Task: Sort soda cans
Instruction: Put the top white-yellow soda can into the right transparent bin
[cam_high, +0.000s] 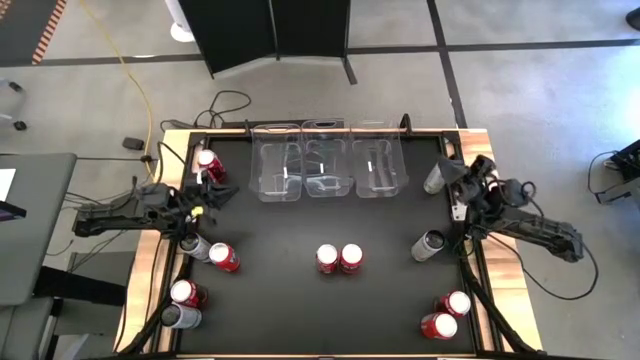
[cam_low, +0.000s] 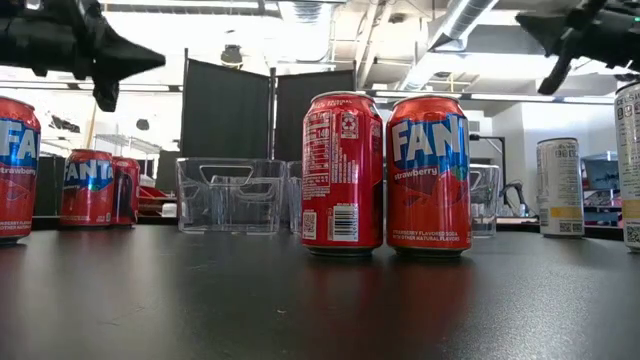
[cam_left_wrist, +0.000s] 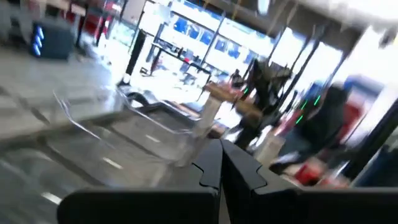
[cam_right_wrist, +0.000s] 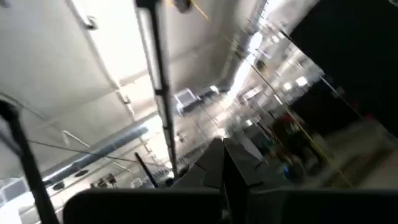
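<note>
Left hand (cam_high: 222, 193) hangs over the left edge of the black worktop (cam_high: 300, 300), fingers pressed together, holding nothing; in its own wrist view the two fingertips (cam_left_wrist: 219, 163) meet in a point. Right hand (cam_high: 452, 172) sits at the right edge near the back, also pressed together & empty, tips (cam_right_wrist: 221, 158) meeting.

Three clear bins (cam_high: 328, 170) stand side by side at the back middle, w/ no cans in them.

Cans are scattered in groups:
- pair of red cans (cam_high: 339, 259) upright, touching, mid worktop; in the low view they read as strawberry Fanta (cam_low: 385, 172)
- red can (cam_high: 210, 166) at back left, just beside the left hand
- silver can (cam_high: 195, 247) & red can (cam_high: 224, 257) on the left, close together
- red can (cam_high: 187, 293) & silver can (cam_high: 180, 317) at front left
- silver can (cam_high: 436, 178) back right, next to the right hand
- silver can (cam_high: 429, 245) further fwd on the right
- two red cans (cam_high: 446, 315) at front right corner
</note>
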